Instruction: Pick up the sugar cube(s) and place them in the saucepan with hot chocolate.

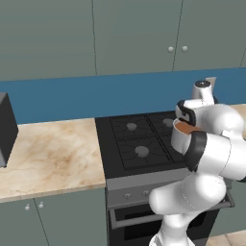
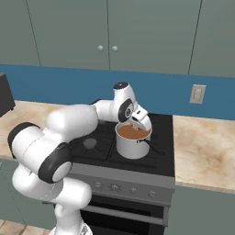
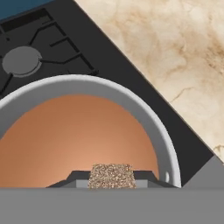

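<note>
Sugar cube [image 3: 111,176], just one, over the pot.
One gripper [image 3: 111,178] pinches it above one saucepan [image 3: 144,113] of brown hot chocolate [image 3: 78,140] on the stove [image 3: 52,39].

A black stove [image 1: 134,139] with round grey burners [image 1: 141,151] sits between two tan stone counters [image 1: 50,156]. Small knobs [image 2: 133,190] line its front, above the oven door [image 2: 124,215]. The wall [image 1: 96,93] behind is blue. Grey-green cupboards [image 1: 134,33] hang up top. A white outlet [image 2: 198,94] is on the wall. A dark box [image 1: 6,129] stands at the far left.
</note>
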Controlling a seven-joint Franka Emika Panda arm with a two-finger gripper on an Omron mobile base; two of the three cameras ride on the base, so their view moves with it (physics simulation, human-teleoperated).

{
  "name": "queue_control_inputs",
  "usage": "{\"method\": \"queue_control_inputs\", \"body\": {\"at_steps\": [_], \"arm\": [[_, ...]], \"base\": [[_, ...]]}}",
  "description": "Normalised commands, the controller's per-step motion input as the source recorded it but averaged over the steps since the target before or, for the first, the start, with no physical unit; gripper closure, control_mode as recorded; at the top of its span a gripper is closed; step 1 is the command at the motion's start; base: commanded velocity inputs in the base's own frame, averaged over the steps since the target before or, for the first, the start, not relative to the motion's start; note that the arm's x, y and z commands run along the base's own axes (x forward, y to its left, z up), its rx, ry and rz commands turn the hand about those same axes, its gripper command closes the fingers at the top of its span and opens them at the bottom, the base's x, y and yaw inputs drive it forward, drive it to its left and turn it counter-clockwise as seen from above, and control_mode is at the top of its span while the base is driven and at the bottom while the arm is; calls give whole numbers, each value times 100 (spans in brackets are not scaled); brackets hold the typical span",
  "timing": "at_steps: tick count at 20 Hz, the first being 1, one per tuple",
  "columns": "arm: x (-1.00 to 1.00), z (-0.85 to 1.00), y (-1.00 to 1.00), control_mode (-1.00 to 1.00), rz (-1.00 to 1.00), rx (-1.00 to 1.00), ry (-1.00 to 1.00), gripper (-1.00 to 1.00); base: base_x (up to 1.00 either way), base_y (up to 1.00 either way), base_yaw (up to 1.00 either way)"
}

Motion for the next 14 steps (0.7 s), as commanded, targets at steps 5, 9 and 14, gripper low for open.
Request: {"method": "queue_control_inputs", "body": {"at_steps": [5, 9, 14], "arm": [[0, -1, 0, -100, 0, 0, 3, -100], [0, 0, 0, -100, 0, 0, 0, -100], [0, 0, 0, -100, 0, 0, 0, -100]], "base": [[0, 0, 0], [0, 0, 0], [0, 0, 0]]}}
